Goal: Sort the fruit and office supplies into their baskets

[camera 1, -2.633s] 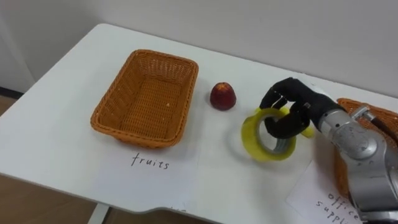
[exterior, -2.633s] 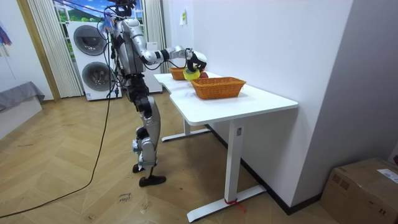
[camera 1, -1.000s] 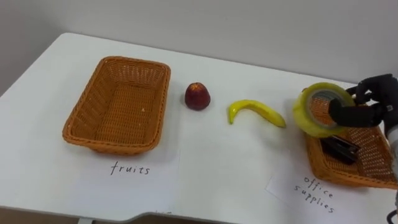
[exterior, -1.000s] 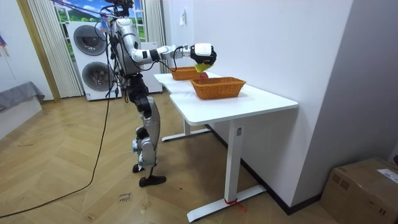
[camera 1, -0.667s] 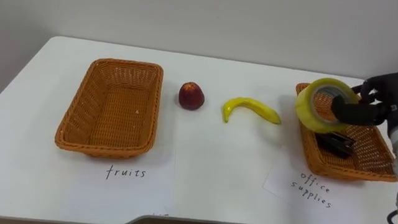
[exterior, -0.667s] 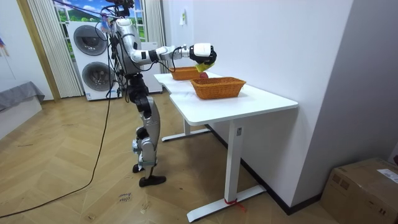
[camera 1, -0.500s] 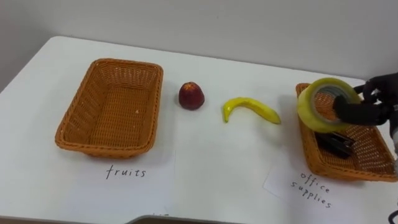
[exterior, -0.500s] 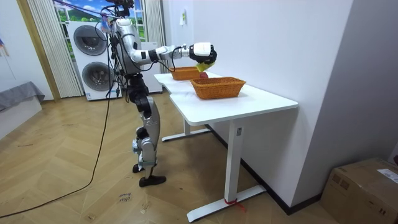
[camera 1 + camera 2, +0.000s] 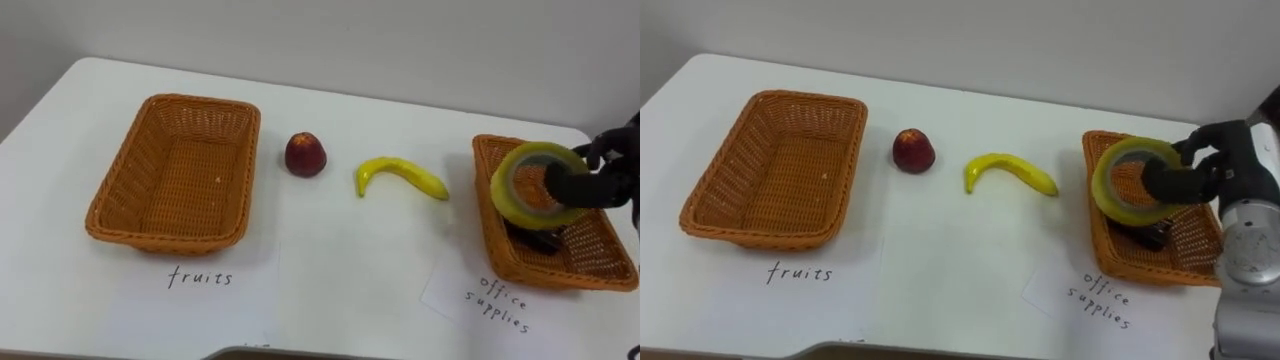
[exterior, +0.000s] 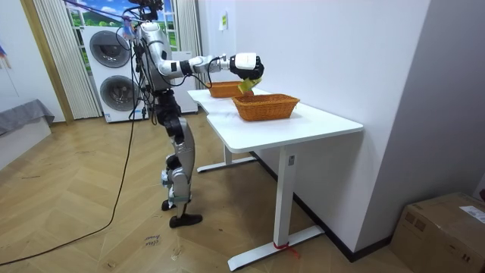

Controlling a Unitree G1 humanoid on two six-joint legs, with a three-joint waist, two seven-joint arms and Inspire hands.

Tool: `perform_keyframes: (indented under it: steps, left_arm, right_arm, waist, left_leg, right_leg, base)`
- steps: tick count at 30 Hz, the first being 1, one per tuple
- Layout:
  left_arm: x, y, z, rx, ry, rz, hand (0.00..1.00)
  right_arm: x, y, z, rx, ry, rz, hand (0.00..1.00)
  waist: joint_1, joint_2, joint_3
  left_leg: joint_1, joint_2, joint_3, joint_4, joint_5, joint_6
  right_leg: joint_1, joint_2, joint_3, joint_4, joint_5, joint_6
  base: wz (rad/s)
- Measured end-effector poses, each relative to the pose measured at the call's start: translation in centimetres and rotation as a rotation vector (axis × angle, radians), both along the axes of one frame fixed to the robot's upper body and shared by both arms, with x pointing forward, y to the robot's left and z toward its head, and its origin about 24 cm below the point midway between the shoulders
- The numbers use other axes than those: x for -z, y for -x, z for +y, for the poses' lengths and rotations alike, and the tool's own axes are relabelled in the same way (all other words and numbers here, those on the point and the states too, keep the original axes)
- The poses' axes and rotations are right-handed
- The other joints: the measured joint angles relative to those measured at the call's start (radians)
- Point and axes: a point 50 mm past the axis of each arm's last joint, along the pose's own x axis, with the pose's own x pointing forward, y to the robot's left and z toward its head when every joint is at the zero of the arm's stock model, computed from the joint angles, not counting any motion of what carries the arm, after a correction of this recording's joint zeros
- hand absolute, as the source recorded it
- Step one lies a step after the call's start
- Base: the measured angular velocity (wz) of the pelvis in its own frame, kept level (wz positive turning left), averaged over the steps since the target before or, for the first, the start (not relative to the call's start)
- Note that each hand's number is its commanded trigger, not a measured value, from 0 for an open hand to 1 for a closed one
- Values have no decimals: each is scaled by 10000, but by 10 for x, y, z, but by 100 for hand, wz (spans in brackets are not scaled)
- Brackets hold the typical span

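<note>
We see a yellow tape roll [image 9: 508, 195], a wide glossy ring with a hollow core. It is held on edge at frame right, over the office basket [image 9: 555, 275] and above a dark item [image 9: 540, 240] inside. The black right hand [image 9: 600, 172] is clamped on it, fingers curled round the roll's right side. Mid frame on the white table [image 9: 330, 260] lie a banana [image 9: 400, 177] and, to its left, an apple [image 9: 304, 154]. The fruit basket [image 9: 160, 232] is at left. Against half a second back, we note the roll slightly further right and lower, past the office basket's left rim. The fruit is unmoved.
</note>
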Motion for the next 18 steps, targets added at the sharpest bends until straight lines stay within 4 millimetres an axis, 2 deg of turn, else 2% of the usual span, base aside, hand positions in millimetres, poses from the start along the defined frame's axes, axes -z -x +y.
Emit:
perform_keyframes:
  steps: [6, 9, 18]
  left_arm:
    - [0, 0, 1, -14, -19, 22, 0]
    - [0, -3, 1, 7, -33, -45, 0]
    - [-2, -9, 5, 43, -131, -159, 0]
  right_arm:
    - [-4, 3, -14, 323, 193, 69, 0]
    - [-5, 3, -15, 324, 237, 74, 0]
    - [-5, 3, -15, 302, 235, 95, 0]
  waist:
    - [5, -21, 26]
    - [3, -47, 51]
    - [39, -24, 53]
  left_leg:
    - [0, 6, -1, 8, -2, -1]
    - [-13, 6, -1, 20, -3, -2]
    - [-14, 5, 2, 9, -5, 3]
  right_leg:
    - [-2, 2, 1, 5, 1, 0]
    - [-2, 2, 0, -1, 1, 0]
    - [-11, 5, 3, -3, 4, 4]
  base:
    - [0]
    - [0]
    - [0]
